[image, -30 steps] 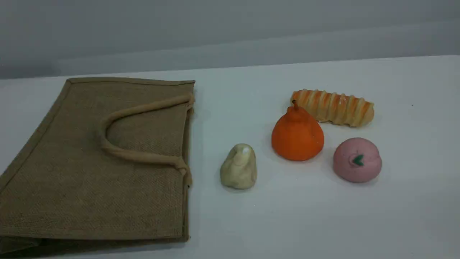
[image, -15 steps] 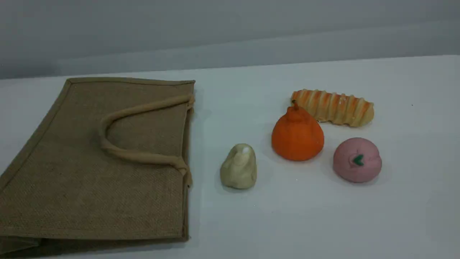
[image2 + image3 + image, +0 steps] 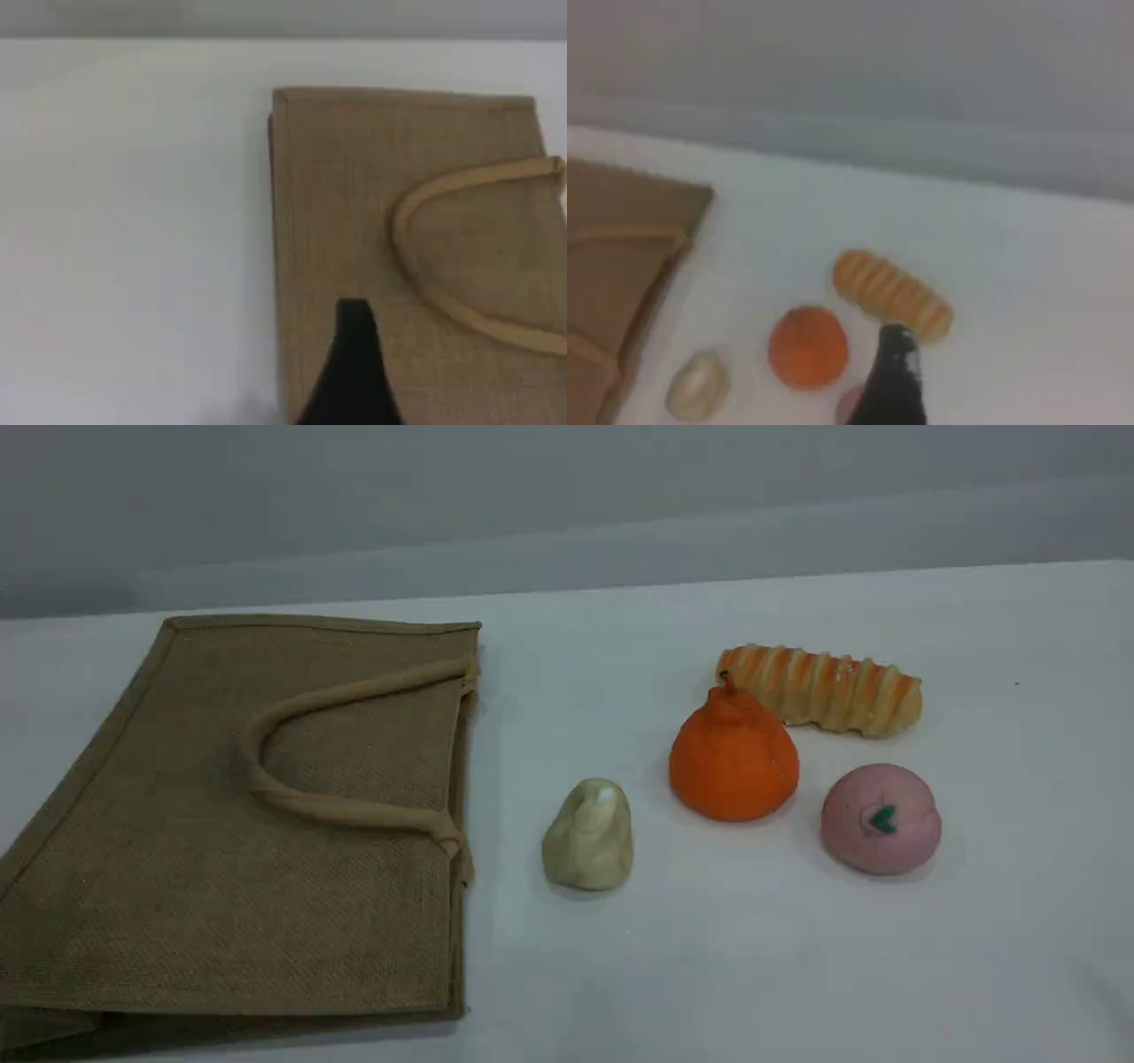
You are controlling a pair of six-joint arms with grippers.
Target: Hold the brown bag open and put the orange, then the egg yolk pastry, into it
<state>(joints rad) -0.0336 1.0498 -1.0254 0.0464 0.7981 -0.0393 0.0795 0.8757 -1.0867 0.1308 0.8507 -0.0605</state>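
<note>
The brown bag [image 3: 177, 850] lies flat on the left of the white table, its mouth edge facing right and a loop handle [image 3: 266, 726] resting on top. To its right sits the egg yolk pastry [image 3: 589, 837], and further right the orange [image 3: 733, 760]. Neither arm shows in the scene view. My left gripper [image 3: 354, 319] hovers above the brown bag [image 3: 354, 195] near its left edge. High over the food, my right gripper [image 3: 895, 341] looks down on the orange [image 3: 808, 345] and the egg yolk pastry [image 3: 698, 385]. Both are open and hold nothing.
A long orange-striped twisted bread [image 3: 819, 689] lies just behind the orange. A pink round bun [image 3: 880, 819] with a green leaf mark sits to the orange's right. A grey wall runs behind the table's far edge.
</note>
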